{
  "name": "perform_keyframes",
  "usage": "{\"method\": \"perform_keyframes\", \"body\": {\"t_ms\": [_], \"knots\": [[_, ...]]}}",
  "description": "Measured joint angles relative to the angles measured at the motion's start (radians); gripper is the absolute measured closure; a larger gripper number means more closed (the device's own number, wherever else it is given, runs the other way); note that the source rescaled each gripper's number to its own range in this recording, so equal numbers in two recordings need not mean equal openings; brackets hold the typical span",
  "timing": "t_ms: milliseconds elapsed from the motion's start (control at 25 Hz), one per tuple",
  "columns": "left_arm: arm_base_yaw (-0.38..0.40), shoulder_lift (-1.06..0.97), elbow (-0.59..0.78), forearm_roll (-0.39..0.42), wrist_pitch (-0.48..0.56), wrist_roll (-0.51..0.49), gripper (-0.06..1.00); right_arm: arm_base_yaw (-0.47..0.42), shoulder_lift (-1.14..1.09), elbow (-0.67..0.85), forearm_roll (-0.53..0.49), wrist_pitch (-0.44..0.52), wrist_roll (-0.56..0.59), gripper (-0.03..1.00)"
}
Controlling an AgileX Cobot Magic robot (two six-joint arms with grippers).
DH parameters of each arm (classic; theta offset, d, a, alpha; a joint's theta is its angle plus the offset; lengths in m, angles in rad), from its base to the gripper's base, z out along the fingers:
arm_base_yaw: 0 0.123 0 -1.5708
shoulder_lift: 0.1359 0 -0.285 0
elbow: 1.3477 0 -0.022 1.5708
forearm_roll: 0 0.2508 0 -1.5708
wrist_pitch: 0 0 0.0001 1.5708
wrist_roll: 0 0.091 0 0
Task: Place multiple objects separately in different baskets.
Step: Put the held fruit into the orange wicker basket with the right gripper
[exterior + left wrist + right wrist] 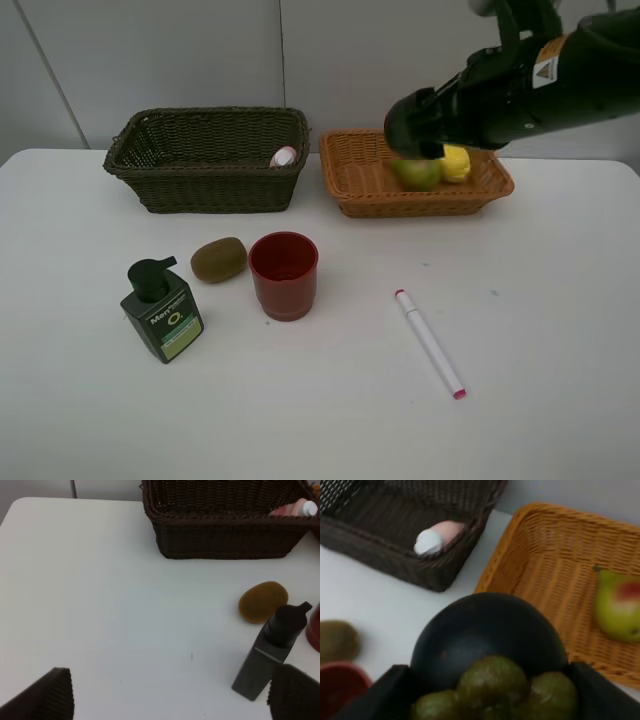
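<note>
Carrying the dark mangosteen (487, 630) clamped in its jaws, the right gripper (415, 140) hangs over the orange-tan basket (345, 190) at one o'clock, where pear (415, 175) and lemon (457, 162) lie, apparently to group the fruit; the left gripper (172, 695) hovers wide open near the pump bottle (272, 655) at eight o'clock.

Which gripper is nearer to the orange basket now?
Right. The right gripper hangs above the orange basket's rim, the mangosteen in its jaws. The left gripper is over the table beside the pump bottle, away from the basket.
</note>
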Motion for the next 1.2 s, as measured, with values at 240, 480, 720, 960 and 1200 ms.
{"method": "perform_keyframes", "body": {"t_ms": [240,480,720,960,1200], "knots": [[0.0,0.0,0.0,0.0,0.0,0.0,-0.06,-0.148,0.064,-0.079,-0.009,-0.01,0.083,0.34],[0.0,0.0,0.0,0.0,0.0,0.0,-0.06,-0.251,0.229,-0.177,-0.012,-0.01,0.087,0.34],[0.0,0.0,0.0,0.0,0.0,0.0,-0.06,-0.282,0.392,-0.271,-0.012,-0.01,0.088,0.34],[0.0,0.0,0.0,0.0,0.0,0.0,-0.06,-0.304,0.5,-0.331,-0.012,-0.011,0.088,0.34],[0.0,0.0,0.0,0.0,0.0,0.0,-0.06,-0.336,0.54,-0.332,-0.019,-0.011,0.087,0.34]]}}
